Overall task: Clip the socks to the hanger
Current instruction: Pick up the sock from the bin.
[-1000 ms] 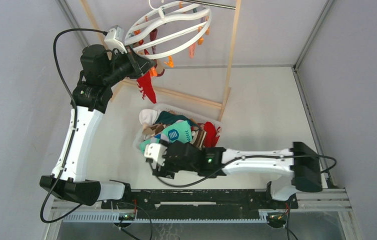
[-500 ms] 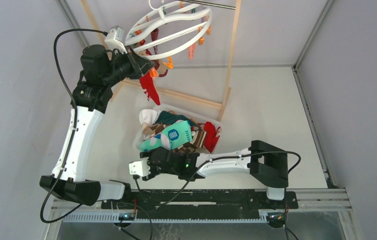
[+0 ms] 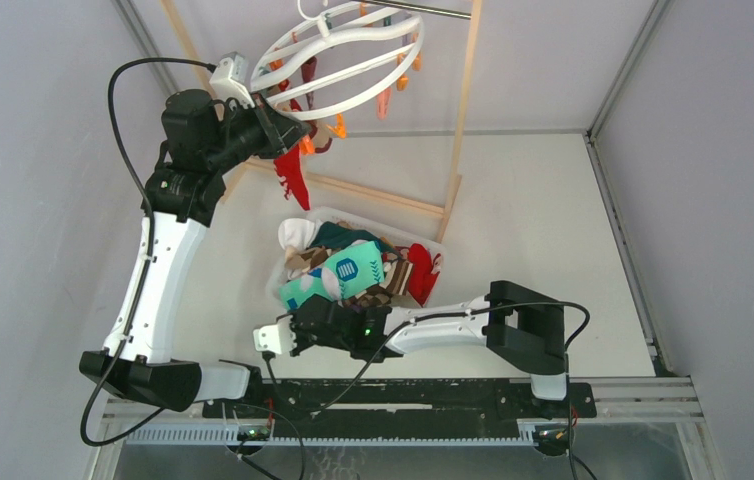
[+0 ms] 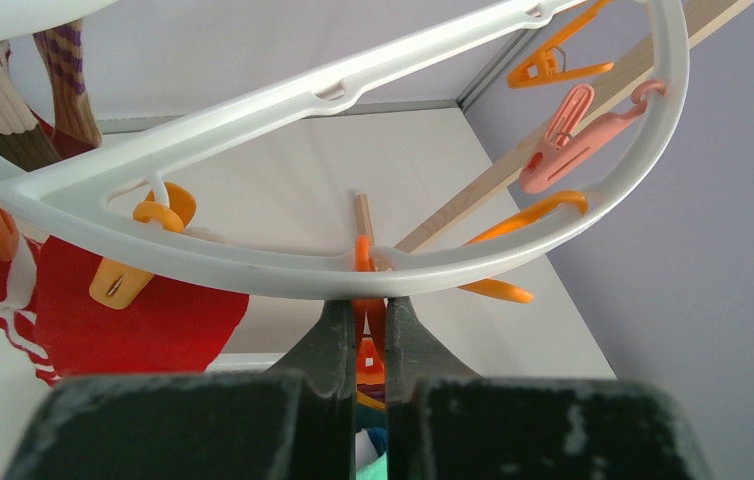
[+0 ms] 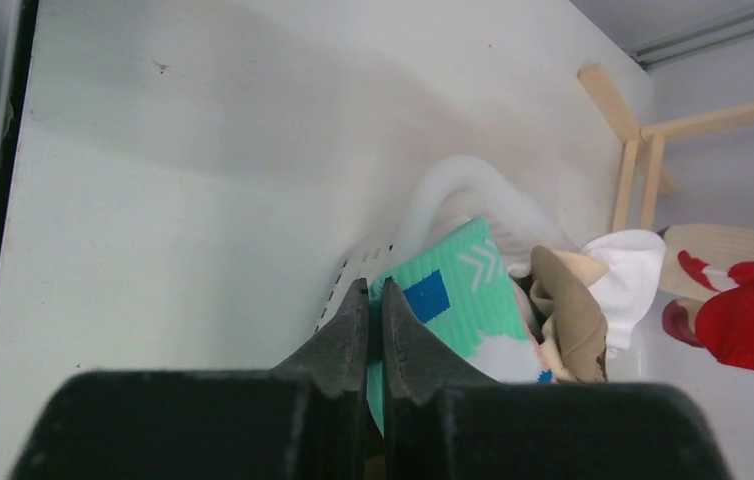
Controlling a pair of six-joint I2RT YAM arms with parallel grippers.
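The white ring hanger [image 3: 373,95] hangs at the back with orange and pink pegs. My left gripper [image 3: 291,135] is up at its near rim [image 4: 253,265], shut on an orange peg [image 4: 363,255]. A red sock [image 3: 296,180] dangles from a peg beside it [image 4: 123,320]. The other socks lie heaped in a translucent tub [image 3: 423,240], with a mint-teal sock [image 3: 348,270] on top. My right gripper [image 3: 308,308] is at the tub's near left corner. Its jaws [image 5: 374,287] are shut on the edge of the mint-teal sock [image 5: 453,290].
A pale wooden pole frame [image 3: 463,110] carries the hanger and stands behind the tub. Grey walls close in on the left, right and back. In the right wrist view, white and tan socks [image 5: 593,290] lie past the mint one inside the tub [image 5: 473,180].
The right arm drew back toward the near left corner of the tub and its jaws closed on the mint-teal sock. The left arm stayed put; the red sock swings slightly.
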